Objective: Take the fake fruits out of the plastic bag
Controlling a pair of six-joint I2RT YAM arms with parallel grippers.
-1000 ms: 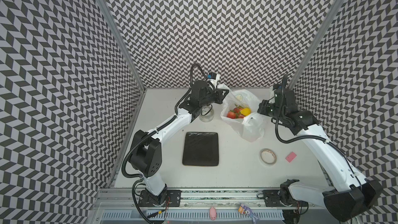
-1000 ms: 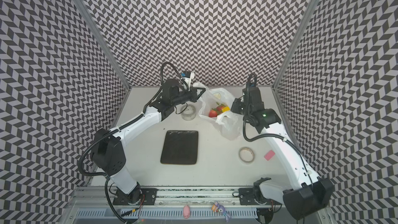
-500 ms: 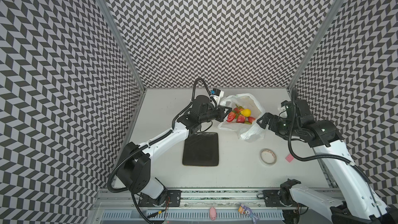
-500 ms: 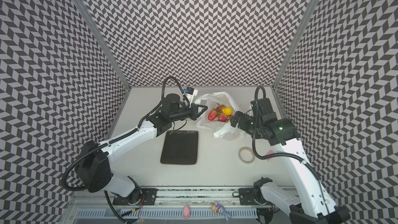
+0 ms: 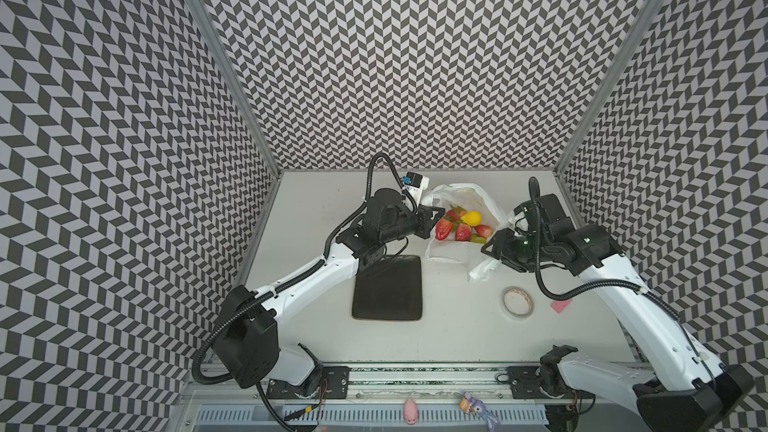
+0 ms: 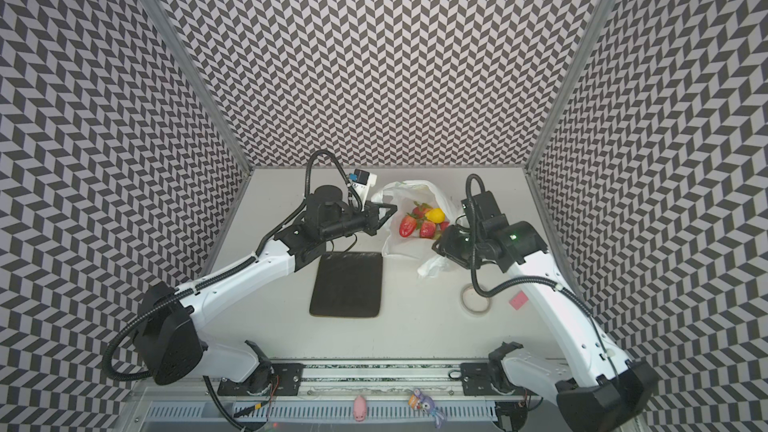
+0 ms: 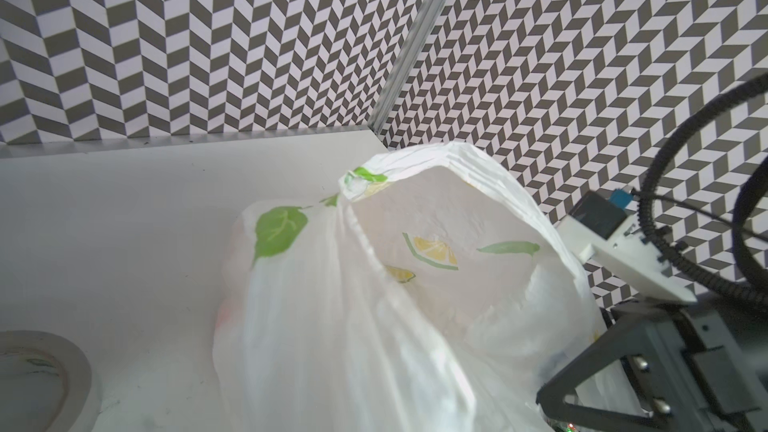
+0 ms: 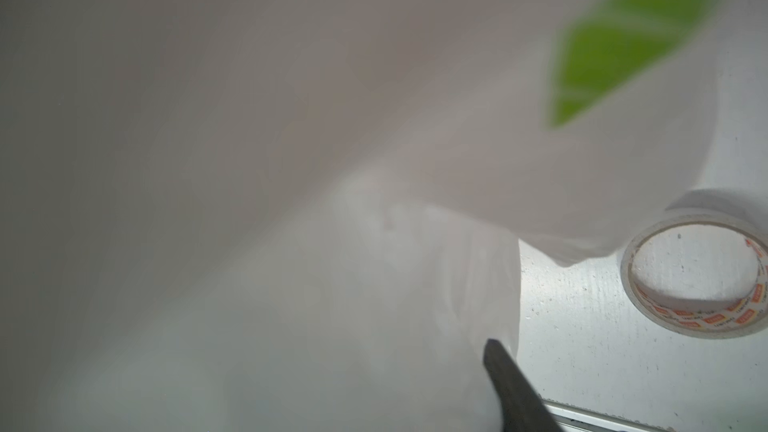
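Note:
The plastic bag (image 5: 451,249) (image 6: 409,195), white with lemon and leaf prints, lies at the back of the table with its mouth wide. Inside are the fake fruits (image 5: 462,232) (image 6: 420,226): red strawberries, a yellow lemon and a bit of green. My left gripper (image 5: 432,218) (image 6: 388,211) is shut on the bag's left rim. In the left wrist view the bag (image 7: 374,305) covers the jaws. My right gripper (image 5: 492,243) (image 6: 440,245) presses into the bag's right side. In the right wrist view the bag (image 8: 291,160) hides all but one fingertip (image 8: 511,384).
A black tray (image 5: 388,288) (image 6: 347,284) lies in front of the bag. A tape roll (image 5: 517,303) (image 6: 476,303) (image 8: 698,276) and a pink scrap (image 5: 561,305) sit front right. Another tape roll (image 7: 41,367) is near the left arm. Toys (image 5: 410,411) rest on the front rail.
Both grippers have come forward and lower, bringing the bag's rim with them. The bag's mouth now gapes wider and more fruits show. The right gripper has shifted to the bag's right front side.

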